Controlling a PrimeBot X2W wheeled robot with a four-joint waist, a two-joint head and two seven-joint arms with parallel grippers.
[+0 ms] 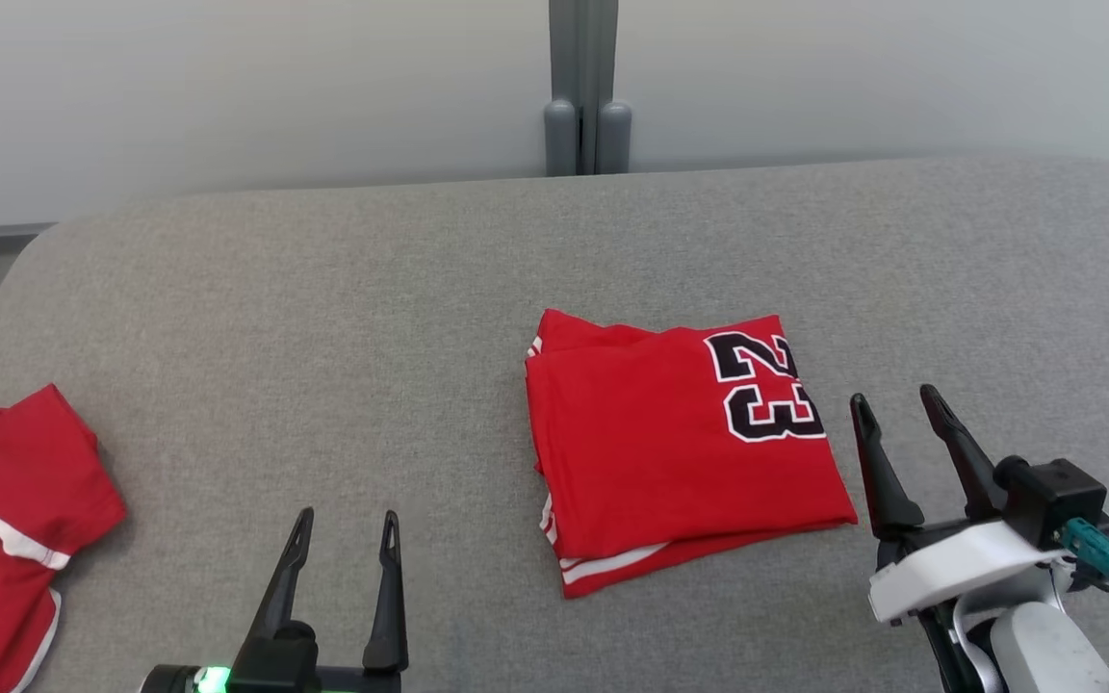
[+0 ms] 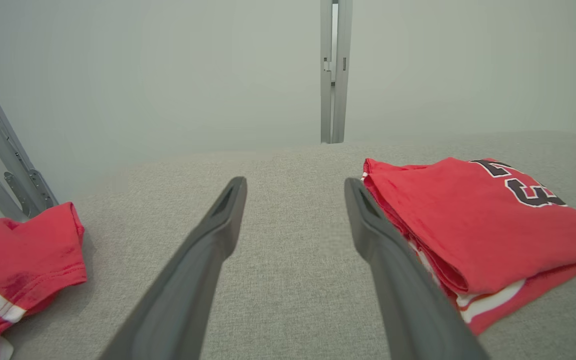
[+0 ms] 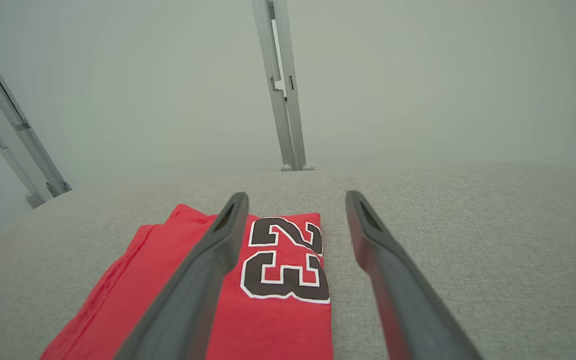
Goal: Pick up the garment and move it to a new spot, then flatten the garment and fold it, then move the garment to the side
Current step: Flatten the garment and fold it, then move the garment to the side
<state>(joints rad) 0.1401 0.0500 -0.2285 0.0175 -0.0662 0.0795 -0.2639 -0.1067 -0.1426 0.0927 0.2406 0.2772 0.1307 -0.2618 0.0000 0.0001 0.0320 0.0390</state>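
A red garment [image 1: 670,443] with a black "23" lies folded into a neat rectangle on the grey table [image 1: 420,289], right of centre; it also appears as the folded garment [image 2: 473,225] and the garment [image 3: 278,280] in the wrist views. My right gripper [image 1: 896,404] stands open just right of its right edge, apart from the cloth, nothing between its fingers. Near the front edge my left gripper [image 1: 345,525] is open and empty, well left of the garment. From each wrist camera the left gripper [image 2: 295,187] and right gripper [image 3: 296,200] show spread fingers.
A second red garment with a white stripe [image 1: 6,520] lies crumpled at the table's left front edge, also seen as the crumpled cloth [image 2: 18,260]. A grey post [image 1: 585,96] stands behind the table against a pale wall. The table's corners are rounded.
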